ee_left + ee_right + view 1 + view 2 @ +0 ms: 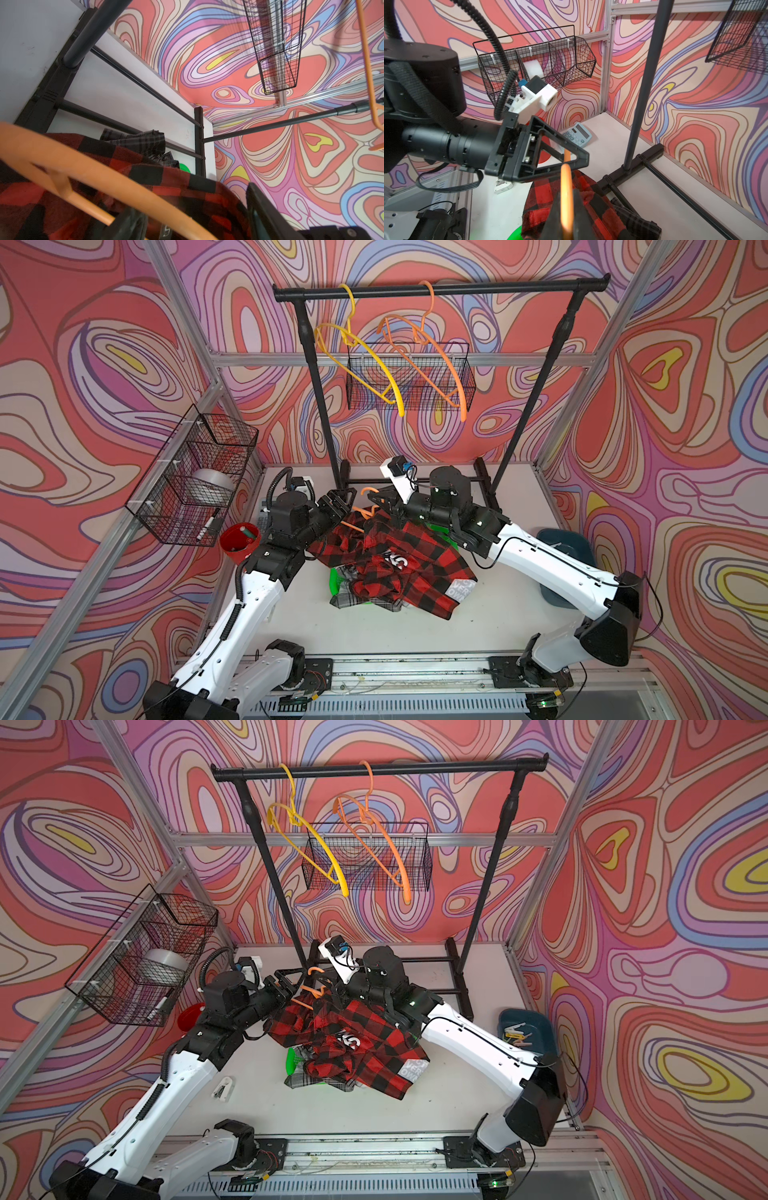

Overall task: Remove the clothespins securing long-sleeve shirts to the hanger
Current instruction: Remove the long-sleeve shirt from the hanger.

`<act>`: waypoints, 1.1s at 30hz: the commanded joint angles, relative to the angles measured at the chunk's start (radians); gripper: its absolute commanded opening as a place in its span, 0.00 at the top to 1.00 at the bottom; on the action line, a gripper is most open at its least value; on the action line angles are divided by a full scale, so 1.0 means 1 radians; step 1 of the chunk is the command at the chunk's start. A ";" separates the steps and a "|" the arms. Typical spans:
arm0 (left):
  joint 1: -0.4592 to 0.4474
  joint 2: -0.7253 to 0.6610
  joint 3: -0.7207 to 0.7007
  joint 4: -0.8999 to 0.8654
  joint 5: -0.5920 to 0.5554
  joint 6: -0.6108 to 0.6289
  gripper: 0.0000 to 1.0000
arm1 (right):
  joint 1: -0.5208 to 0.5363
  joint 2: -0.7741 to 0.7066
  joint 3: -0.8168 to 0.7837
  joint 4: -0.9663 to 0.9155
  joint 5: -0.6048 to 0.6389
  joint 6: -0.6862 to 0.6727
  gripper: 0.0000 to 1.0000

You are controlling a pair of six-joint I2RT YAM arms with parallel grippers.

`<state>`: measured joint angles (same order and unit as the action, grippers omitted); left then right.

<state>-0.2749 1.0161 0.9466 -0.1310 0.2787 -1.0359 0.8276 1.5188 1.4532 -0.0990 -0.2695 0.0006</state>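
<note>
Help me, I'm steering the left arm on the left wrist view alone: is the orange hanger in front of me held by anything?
Observer: Yes. In the right wrist view the right tool is shut on the orange hanger.
Operator: Any loose clothespins around?
Observer: In a top view a blue tray beside the right arm holds several clothespins.
Operator: Anything close to my arm?
Observer: A red bowl sits on the table right beside the left arm.
</note>
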 commanded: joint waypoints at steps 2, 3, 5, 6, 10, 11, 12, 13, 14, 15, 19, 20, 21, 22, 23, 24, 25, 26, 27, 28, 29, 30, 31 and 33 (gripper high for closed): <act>0.005 0.039 -0.001 0.112 -0.031 -0.059 0.35 | 0.021 -0.024 -0.020 0.064 -0.042 -0.008 1.00; 0.004 0.051 -0.007 0.125 -0.023 -0.066 0.37 | 0.023 -0.025 -0.020 0.069 -0.053 -0.007 1.00; 0.004 0.069 -0.022 0.150 -0.013 -0.085 0.43 | 0.025 -0.021 -0.021 0.074 -0.072 -0.005 1.00; 0.003 0.074 -0.032 0.172 -0.011 -0.100 0.48 | 0.025 -0.018 -0.019 0.075 -0.087 -0.003 1.00; 0.004 0.073 -0.045 0.221 -0.021 -0.135 0.82 | 0.027 -0.007 -0.016 0.074 -0.110 0.009 1.00; 0.003 0.070 -0.043 0.224 -0.026 -0.139 0.90 | 0.027 -0.005 -0.016 0.072 -0.112 0.010 1.00; 0.003 0.068 -0.042 0.227 -0.030 -0.142 0.95 | 0.027 -0.004 -0.017 0.071 -0.114 0.015 0.97; 0.004 0.064 -0.039 0.227 -0.036 -0.144 1.00 | 0.027 -0.003 -0.020 0.070 -0.116 0.020 0.90; 0.008 0.056 -0.039 0.220 -0.046 -0.146 1.00 | 0.027 -0.001 -0.022 0.070 -0.116 0.026 0.80; 0.009 0.048 -0.038 0.214 -0.054 -0.146 1.00 | 0.027 0.001 -0.024 0.067 -0.113 0.033 0.70; 0.061 -0.003 -0.042 0.193 -0.062 -0.167 1.00 | 0.026 -0.016 -0.062 0.079 -0.077 0.069 0.33; 0.079 -0.017 -0.046 0.193 -0.065 -0.177 1.00 | 0.026 -0.024 -0.079 0.085 -0.065 0.070 0.31; 0.096 -0.029 -0.050 0.195 -0.064 -0.191 1.00 | 0.026 -0.027 -0.091 0.087 -0.054 0.070 0.30; 0.113 -0.040 -0.052 0.204 -0.064 -0.207 1.00 | 0.026 -0.029 -0.103 0.084 -0.043 0.075 0.29; 0.127 -0.048 -0.050 0.215 -0.059 -0.217 1.00 | 0.025 -0.025 -0.112 0.079 -0.035 0.081 0.29; 0.139 -0.052 -0.043 0.214 -0.053 -0.224 1.00 | 0.026 -0.023 -0.121 0.079 -0.030 0.088 0.29; 0.148 -0.055 -0.032 0.215 -0.049 -0.229 1.00 | 0.026 -0.020 -0.134 0.082 -0.025 0.094 0.29; 0.155 -0.056 -0.023 0.215 -0.045 -0.232 1.00 | 0.026 -0.016 -0.147 0.087 -0.018 0.102 0.29; 0.162 -0.056 -0.012 0.215 -0.040 -0.237 1.00 | 0.027 -0.014 -0.162 0.096 -0.005 0.112 0.29; 0.171 -0.055 -0.006 0.219 -0.030 -0.247 1.00 | 0.027 -0.007 -0.179 0.104 0.012 0.116 0.29; 0.182 -0.053 -0.002 0.229 -0.019 -0.255 1.00 | 0.027 -0.001 -0.190 0.105 0.024 0.117 0.29; 0.198 -0.051 0.001 0.239 -0.003 -0.270 1.00 | 0.027 0.007 -0.199 0.104 0.037 0.118 0.29; 0.213 -0.048 0.003 0.249 0.012 -0.289 1.00 | 0.025 0.016 -0.207 0.100 0.050 0.121 0.29; 0.227 -0.044 0.003 0.281 0.032 -0.323 1.00 | 0.025 0.028 -0.228 0.099 0.064 0.139 0.29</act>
<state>-0.0711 0.9718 0.9123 0.0643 0.2871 -1.3064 0.8490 1.5234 1.2533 -0.0101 -0.2584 0.1093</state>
